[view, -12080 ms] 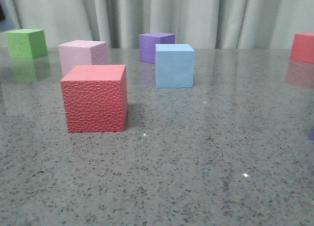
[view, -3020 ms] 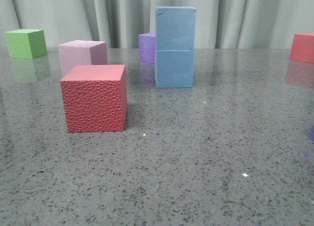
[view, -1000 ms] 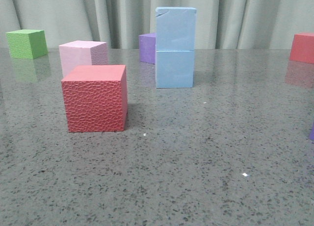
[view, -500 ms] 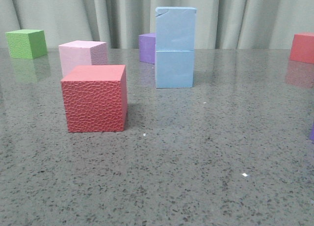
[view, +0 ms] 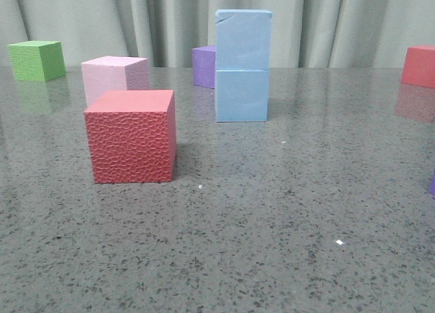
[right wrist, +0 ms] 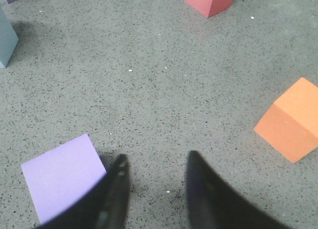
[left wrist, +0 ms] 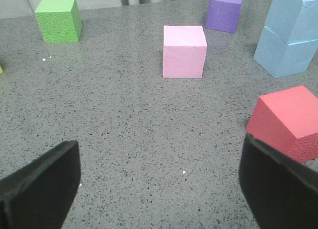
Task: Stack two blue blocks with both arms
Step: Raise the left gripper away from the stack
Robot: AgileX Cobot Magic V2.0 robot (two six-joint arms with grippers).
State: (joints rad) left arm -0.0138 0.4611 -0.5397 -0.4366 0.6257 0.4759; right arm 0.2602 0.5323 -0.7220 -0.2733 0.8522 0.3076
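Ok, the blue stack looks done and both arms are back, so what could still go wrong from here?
1. The upper blue block sits on the lower blue block with nothing holding it; in the left wrist view its edges look slightly off the lower one's, so a table bump might topple it.
2. The left gripper hangs open near the red cube; a careless sweep could knock it.
3. The right gripper is close beside the lavender cube and might nudge it.
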